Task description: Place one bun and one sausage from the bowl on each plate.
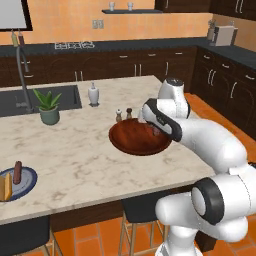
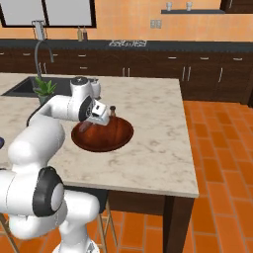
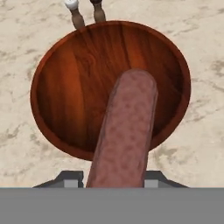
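The gripper hangs over the bowl with its jaws closed on a sausage, held lengthwise above the wood. The blue plate far to the left already carries a bun and sausage, so this one probably belongs on the other plate; lift clear of the rim and carry it level.
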Available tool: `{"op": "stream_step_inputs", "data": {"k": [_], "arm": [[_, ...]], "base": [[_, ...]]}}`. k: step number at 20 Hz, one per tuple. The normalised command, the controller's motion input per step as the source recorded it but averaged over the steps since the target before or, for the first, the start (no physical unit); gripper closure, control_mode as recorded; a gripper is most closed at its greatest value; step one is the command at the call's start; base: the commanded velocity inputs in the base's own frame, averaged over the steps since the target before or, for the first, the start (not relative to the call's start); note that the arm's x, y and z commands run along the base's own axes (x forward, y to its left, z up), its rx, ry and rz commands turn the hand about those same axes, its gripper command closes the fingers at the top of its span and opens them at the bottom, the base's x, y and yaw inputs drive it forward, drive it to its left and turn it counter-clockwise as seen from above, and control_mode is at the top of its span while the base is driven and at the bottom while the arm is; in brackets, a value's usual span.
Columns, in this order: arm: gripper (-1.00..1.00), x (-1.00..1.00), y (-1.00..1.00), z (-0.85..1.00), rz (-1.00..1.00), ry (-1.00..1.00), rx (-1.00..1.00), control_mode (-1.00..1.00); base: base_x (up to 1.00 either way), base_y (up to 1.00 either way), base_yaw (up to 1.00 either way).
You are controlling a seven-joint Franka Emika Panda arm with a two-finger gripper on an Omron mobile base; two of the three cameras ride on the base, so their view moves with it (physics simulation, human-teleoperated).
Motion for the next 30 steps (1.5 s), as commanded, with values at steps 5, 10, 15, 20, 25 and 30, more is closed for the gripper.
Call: {"op": "stream_step_inputs", "data": {"k": [5,10,15,20,25,30], "arm": [[1.0,-1.0,0.0,0.3,0.29,0.03,-0.1,-1.0],[1.0,-1.0,0.01,0.11,0.25,0.0,-0.03,-1.0],[1.0,-1.0,0.01,0.08,0.19,0.01,-0.04,-1.0],[1.0,-0.96,0.05,0.15,0.16,0.19,-0.07,-1.0],[1.0,-0.39,0.08,0.25,0.07,0.36,-0.14,-1.0],[1.0,-0.44,-0.07,-0.19,0.0,-0.02,0.07,-1.0]], "base": [[0.0,0.0,0.0],[0.0,0.0,0.0],[0.0,0.0,0.0],[0.0,0.0,0.0],[0.0,0.0,0.0],[0.0,0.0,0.0]]}}
